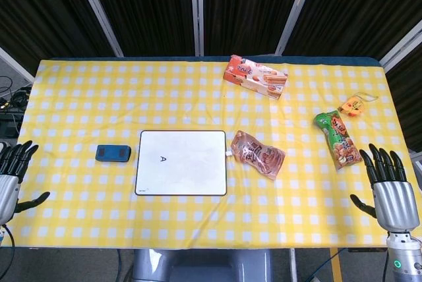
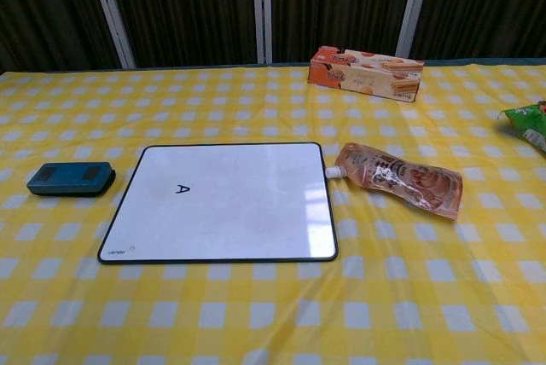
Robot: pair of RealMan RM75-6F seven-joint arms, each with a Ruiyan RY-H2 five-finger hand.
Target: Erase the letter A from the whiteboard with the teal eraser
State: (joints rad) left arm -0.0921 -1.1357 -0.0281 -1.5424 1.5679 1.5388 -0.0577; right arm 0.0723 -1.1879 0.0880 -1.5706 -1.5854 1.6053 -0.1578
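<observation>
Nothing of the task is done yet, judging by how things lie. The letter A [image 2: 182,188] is whole and dark on the whiteboard [image 2: 247,220], toward the board's left half, with no smear around it. The eraser [image 2: 70,178] lies flat on the surface [image 1: 86,223] just beside the board's left edge, apart from it, and no hand touches it.

The left hand [image 1: 12,173] hangs at the near left edge of the surface, fingers spread and holding nothing. The right hand [image 1: 389,186] stands at the near right edge, fingers apart and pointing forward, likewise empty (neither hand shows in the chest view). The left hand is the closer one to the eraser, though well apart from it.

All steps are left: reach the eraser, grip it, carry it right onto the board, and rub over the A until it is gone.

Off to the right lie a pouch [image 2: 401,179] touching the board's right edge, a biscuit box [image 2: 367,73] farther back, and a green snack bag [image 1: 337,139].
</observation>
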